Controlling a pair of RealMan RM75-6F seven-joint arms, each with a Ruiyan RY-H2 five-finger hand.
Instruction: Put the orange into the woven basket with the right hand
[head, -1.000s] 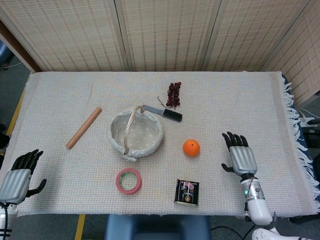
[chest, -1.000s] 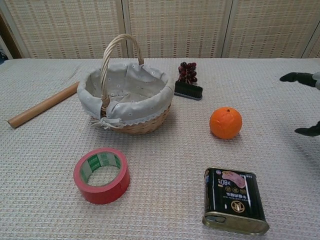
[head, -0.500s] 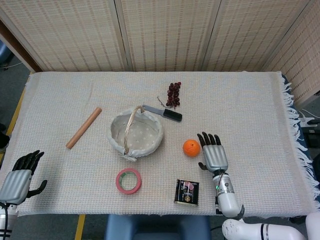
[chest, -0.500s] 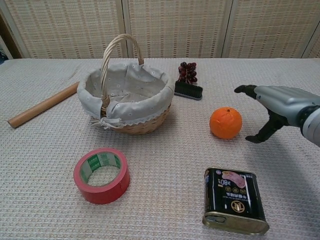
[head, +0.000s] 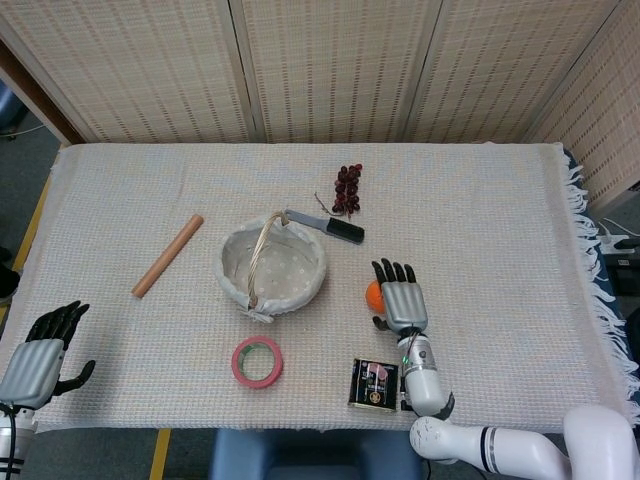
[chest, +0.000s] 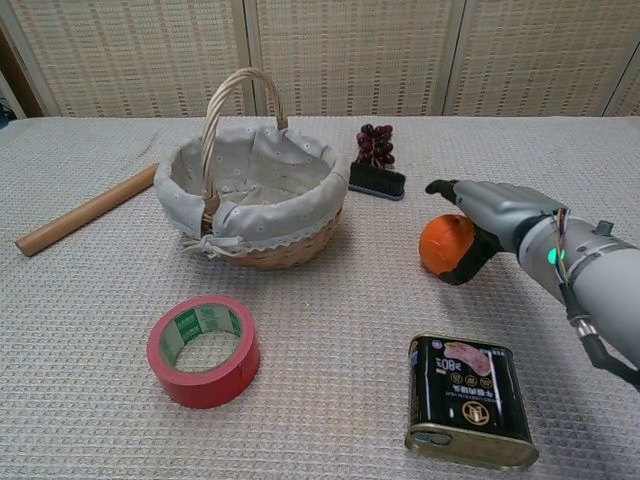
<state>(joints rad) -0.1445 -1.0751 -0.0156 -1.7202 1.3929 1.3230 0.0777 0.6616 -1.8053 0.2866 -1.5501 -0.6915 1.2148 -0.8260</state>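
The orange (head: 371, 294) (chest: 440, 246) sits on the cloth to the right of the woven basket (head: 226, 272) (chest: 300, 243), which has a pale lining and an upright handle. My right hand (head: 400, 301) (chest: 496, 209) lies over the orange's right side, fingers stretched out across its top and the thumb curving down in front of it; the fingers are not closed around it. My left hand (head: 38, 351) rests open at the table's near left corner, seen only in the head view.
A red tape roll (head: 257, 361) (chest: 203, 350) lies in front of the basket. A black tin (head: 374, 384) (chest: 470, 400) sits just near of my right hand. A wooden rod (head: 167, 255) (chest: 85, 210), a grey-handled brush (head: 335, 227) (chest: 377, 180) and grapes (head: 347, 187) (chest: 375, 143) lie further off.
My right hand has swept left from the table's right side and now covers the orange. The orange, basket and left hand have stayed put.
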